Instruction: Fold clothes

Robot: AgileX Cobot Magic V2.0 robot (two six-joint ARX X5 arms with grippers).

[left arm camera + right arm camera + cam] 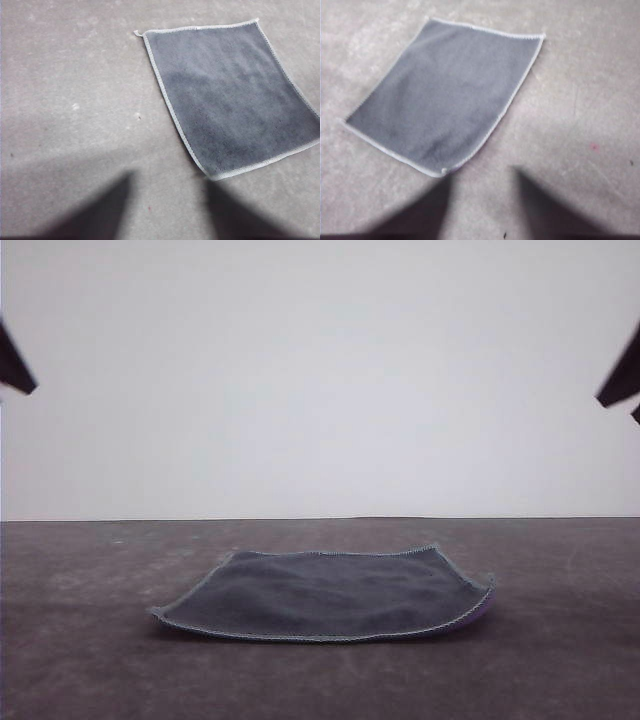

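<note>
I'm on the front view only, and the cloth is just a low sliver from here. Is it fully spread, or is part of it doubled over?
Observer: The wrist views show the cloth spread flat, dark grey face up, with no fold across it.
Operator: Are the grippers holding anything?
Observer: No. The left gripper has its fingers apart above bare table, close to one cloth corner.
Operator: And the right?
Observer: The right gripper is open and empty too, with another cloth corner just beside one fingertip.
</note>
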